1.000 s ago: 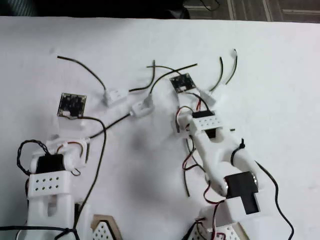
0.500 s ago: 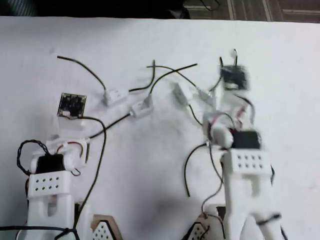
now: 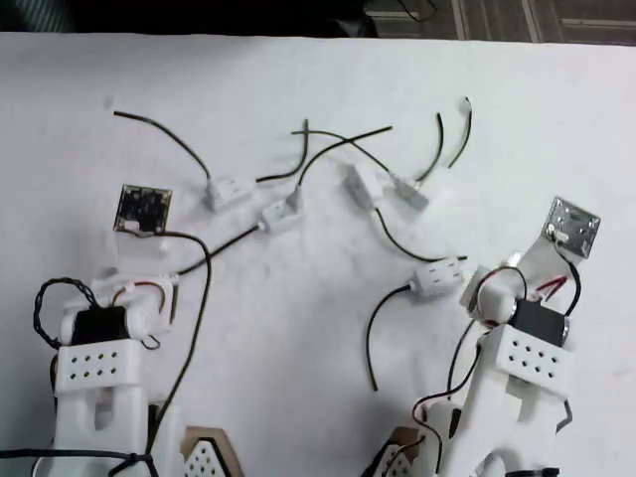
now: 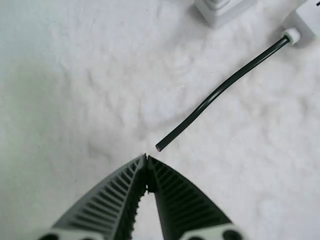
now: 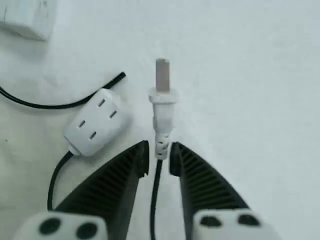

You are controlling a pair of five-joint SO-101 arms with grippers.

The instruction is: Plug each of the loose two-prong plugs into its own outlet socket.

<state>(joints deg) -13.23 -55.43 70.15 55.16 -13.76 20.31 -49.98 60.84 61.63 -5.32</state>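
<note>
The right hand (image 5: 159,150) was open about the neck of the two-prong plug (image 5: 161,97), whose prongs pointed straight ahead. The plug lay just beside the outlet socket (image 5: 95,127), to which this hand was the nearer. The right wrist view gave the socket's upturned slots. The high view placed the left hand (image 4: 146,159), closed and empty, well apart from the socket.

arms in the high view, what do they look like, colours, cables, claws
The left arm and right arm are white plastic with dotted plates, black motors and looping red and black wires. The left claw and right claw have dark grey, ribbed, tapering fingers on white bases.
</note>
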